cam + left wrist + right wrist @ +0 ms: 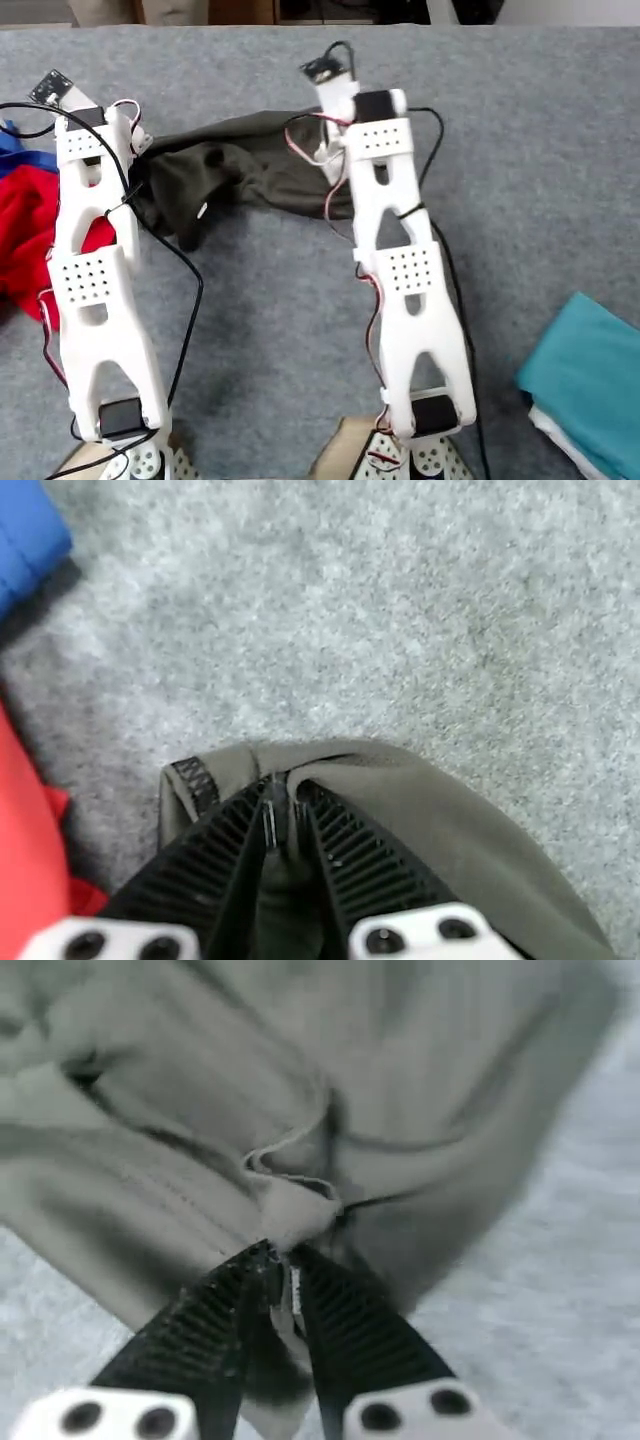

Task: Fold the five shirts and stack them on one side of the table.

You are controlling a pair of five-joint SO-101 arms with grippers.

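Mid-tabletop (520,150), the olive shirt (240,170) is being held at two points and is lying bunched, not flat, between the two arms. The left pincer (282,792) is being kept nearly closed, with a fold at the shirt's edge, beside a ribbed hem or cuff, being pinched between the tips. The right pincer (282,1255) is likewise being kept almost closed on a puckered bit of the same shirt, with fabric being gathered into wrinkles around the grip.

Progress, as judged: at the right edge a teal shirt (590,370) is being kept folded on top of a white one (560,435), so a stack of two is probably being built there. Whether the white one is a shirt cannot be told for sure. At the left edge a red shirt (20,230) is lying crumpled, with a blue shirt (10,140) just beyond it, and neither is looking folded. So roughly two of five are being counted as done. The olive shirt is being worked but is not yet spread or folded. Red and blue are being left to fold, then all three to be stacked.

Containers: no bin or basket is being used. Every shirt is being kept straight on the tabletop.
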